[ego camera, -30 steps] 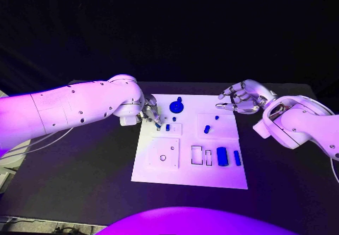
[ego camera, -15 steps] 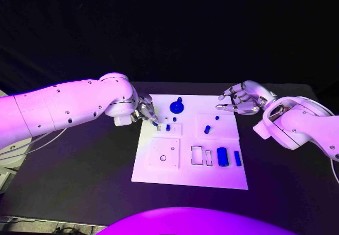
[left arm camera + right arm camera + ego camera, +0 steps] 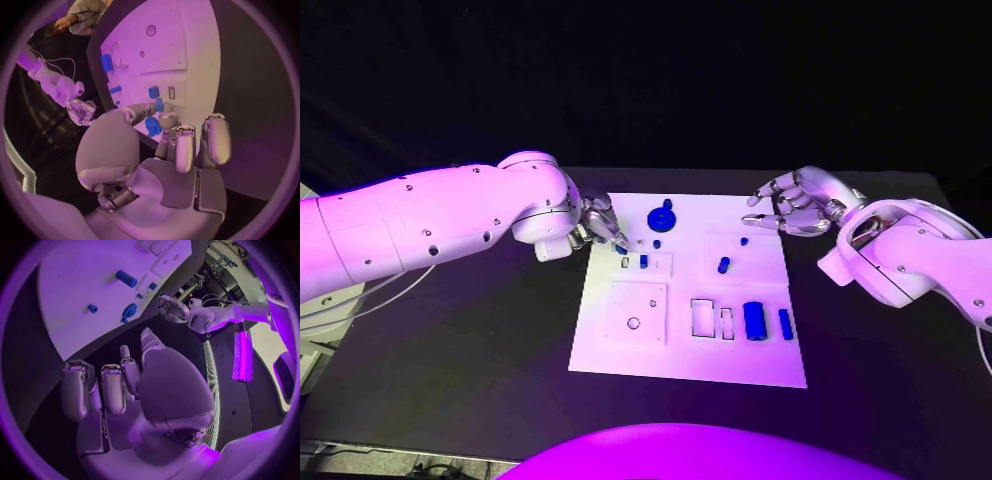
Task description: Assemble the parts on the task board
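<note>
**Left hand at the board's far left corner, right hand idle off its far right corner**

The white task board (image 3: 689,300) lies in the middle of the black bench (image 3: 473,340). The left hand (image 3: 600,222) hovers over the board's far left corner, its fingers (image 3: 164,122) bent down toward the small recessed square there. In the left wrist view a small blue piece (image 3: 159,104) sits right at the fingertips, but whether it is pinched or merely lies beneath them cannot be told. Just beside it a small blue peg (image 3: 643,261) stands in the recessed square, next to a narrow slot.

A round blue knob-shaped part (image 3: 661,217) lies at the board's far edge, near the left hand. A short blue cylinder (image 3: 723,264) lies tilted in the far right panel, with a tiny blue peg (image 3: 743,241) beyond it. At the near right, a larger blue block (image 3: 754,319) and a slimmer blue bar (image 3: 785,323) lie side by side, beside two empty rectangular cut-outs.

The right hand (image 3: 790,203) hangs off the board's far right corner, fingers curled loosely inward and holding nothing.
</note>
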`<state>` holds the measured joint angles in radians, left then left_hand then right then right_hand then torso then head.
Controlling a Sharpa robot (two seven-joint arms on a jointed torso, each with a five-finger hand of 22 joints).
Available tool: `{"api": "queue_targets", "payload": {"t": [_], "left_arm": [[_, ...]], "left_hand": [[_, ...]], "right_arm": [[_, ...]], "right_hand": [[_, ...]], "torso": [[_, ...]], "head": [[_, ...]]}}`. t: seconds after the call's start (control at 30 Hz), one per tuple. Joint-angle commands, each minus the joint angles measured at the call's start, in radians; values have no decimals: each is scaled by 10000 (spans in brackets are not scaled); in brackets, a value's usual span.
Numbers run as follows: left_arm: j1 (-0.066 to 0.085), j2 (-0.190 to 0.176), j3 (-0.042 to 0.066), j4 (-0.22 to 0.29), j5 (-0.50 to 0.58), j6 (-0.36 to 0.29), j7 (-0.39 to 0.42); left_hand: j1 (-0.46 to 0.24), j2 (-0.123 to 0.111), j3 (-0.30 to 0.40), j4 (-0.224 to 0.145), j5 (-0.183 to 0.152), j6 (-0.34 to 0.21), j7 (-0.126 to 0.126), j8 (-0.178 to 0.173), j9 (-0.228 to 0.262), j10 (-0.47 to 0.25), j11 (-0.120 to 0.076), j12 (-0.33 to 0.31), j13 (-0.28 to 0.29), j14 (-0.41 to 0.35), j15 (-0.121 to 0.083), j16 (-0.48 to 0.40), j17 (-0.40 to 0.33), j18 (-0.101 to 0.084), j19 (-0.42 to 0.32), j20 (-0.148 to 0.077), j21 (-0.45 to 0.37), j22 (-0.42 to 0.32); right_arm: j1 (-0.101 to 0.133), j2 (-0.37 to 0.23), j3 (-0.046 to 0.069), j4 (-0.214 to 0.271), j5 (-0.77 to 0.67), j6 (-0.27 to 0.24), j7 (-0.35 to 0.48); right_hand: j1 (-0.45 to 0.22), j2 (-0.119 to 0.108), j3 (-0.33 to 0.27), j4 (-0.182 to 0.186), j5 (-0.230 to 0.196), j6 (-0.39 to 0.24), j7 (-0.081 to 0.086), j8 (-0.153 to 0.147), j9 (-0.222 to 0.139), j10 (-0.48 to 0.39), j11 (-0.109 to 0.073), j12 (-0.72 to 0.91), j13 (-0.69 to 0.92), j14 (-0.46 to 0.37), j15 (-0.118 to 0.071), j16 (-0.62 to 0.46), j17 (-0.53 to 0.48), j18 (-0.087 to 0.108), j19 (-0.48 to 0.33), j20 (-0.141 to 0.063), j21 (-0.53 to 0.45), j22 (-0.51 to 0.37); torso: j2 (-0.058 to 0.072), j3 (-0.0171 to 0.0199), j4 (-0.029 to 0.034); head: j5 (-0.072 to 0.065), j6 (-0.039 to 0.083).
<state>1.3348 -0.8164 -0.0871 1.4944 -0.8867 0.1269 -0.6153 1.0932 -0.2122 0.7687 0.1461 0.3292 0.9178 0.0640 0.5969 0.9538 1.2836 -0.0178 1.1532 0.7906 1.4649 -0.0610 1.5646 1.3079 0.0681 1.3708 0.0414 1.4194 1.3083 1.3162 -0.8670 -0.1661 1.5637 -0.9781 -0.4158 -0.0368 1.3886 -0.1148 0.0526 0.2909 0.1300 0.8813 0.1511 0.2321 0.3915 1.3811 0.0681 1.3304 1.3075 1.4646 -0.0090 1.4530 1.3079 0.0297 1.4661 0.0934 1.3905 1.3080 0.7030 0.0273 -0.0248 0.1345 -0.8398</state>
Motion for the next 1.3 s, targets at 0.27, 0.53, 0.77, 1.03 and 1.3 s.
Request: {"api": "queue_targets", "payload": {"t": [0.27,0.53,0.77,1.03,1.3], "left_arm": [[-221,89,-58,71,-649,-397,186],[-313,324,-70,-167,-1395,403,185],[-327,486,-72,-216,-1802,511,186],[-336,516,-73,-147,-2160,613,248],[-355,500,-73,-71,-2530,625,273]], "left_hand": [[-25,-22,1994,-1950,68,93,-32,69,0,66,7,57,-7,1059,-91,62,2629,-19,92,2,31,139],[-20,-25,1998,-1954,71,93,-34,70,1,50,5,32,-53,1059,-93,62,2629,-16,83,0,25,128],[-5,-19,2012,-1963,81,92,-36,72,3,40,2,15,-78,1059,-97,62,2629,-16,84,-4,26,129],[3,-21,2019,-1969,86,93,-38,74,6,52,1,28,-49,1059,-99,62,2629,-24,107,-8,45,160],[7,-26,2020,-1974,89,95,-38,76,8,59,0,35,-35,1059,-101,62,2629,-27,119,-9,54,175]], "right_arm": [[-40,17,-1,-10,-88,146,66],[-62,20,-1,-13,-87,149,72],[-75,33,-1,-17,-87,154,76],[-82,30,-1,-16,-85,154,84],[-86,24,-1,-14,-82,150,89]], "right_hand": [[96,43,-56,-17,37,-89,-4,61,-8,-6,-11,24,703,549,-2,-24,565,117,302,7,-34,1552],[96,43,-56,-17,37,-89,-4,61,-8,-6,-11,24,703,549,-2,-24,565,117,302,7,-34,1552],[96,43,-56,-17,37,-89,-4,61,-8,-6,-11,24,703,549,-2,-24,565,117,302,7,-34,1552],[96,43,-56,-17,37,-89,-4,61,-8,-6,-11,24,703,549,-2,-24,565,117,302,7,-34,1552],[96,43,-56,-17,37,-89,-4,61,-8,-6,-11,24,703,549,-2,-24,565,117,302,7,-34,1552]], "torso": [[-4,-14,-3],[11,-14,-11],[10,-3,-8],[6,4,-11],[9,-4,-10]], "head": [[33,3],[49,0],[69,-10],[63,-18],[61,-35]]}}
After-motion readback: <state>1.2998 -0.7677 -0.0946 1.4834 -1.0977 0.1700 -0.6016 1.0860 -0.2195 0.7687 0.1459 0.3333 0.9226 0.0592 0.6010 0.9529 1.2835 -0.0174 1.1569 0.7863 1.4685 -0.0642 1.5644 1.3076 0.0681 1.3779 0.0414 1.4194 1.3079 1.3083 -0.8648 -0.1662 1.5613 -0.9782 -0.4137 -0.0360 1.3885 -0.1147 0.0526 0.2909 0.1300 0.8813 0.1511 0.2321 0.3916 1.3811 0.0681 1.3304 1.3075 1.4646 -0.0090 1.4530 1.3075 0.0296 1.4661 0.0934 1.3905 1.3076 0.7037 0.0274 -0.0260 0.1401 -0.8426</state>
